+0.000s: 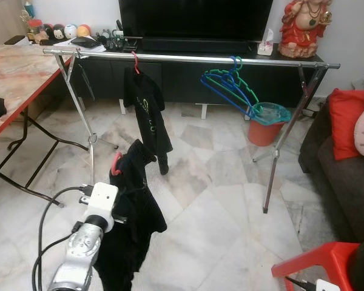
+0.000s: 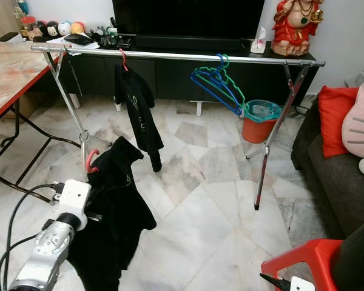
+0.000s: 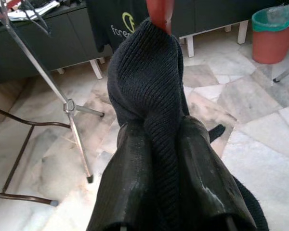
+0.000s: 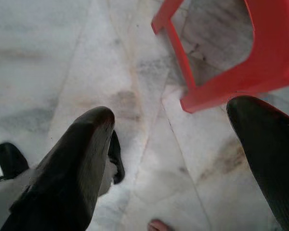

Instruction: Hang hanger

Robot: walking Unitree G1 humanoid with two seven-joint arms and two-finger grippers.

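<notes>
Head eyes overlook rack [image 1: 188, 57]; wrist views sit close, floorward.

The floor [image 1: 230, 200] was pale marble tile, veined with grey. A long black cabinet [image 1: 188, 73] ran along the white back wall, carrying a big dark television [image 1: 194, 18] and a red statue [image 1: 304, 27]. A folding table [image 1: 15, 73] with a marbled top stood on one side, a dark sofa [image 1: 340, 176] with a red cushion [image 1: 347, 121] on the other, and an orange bin [image 1: 267, 124] sat near the cabinet.

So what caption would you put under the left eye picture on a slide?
The left gripper holds a black garment on a red hanger before a metal clothes rail with one shirt already hung.
</notes>
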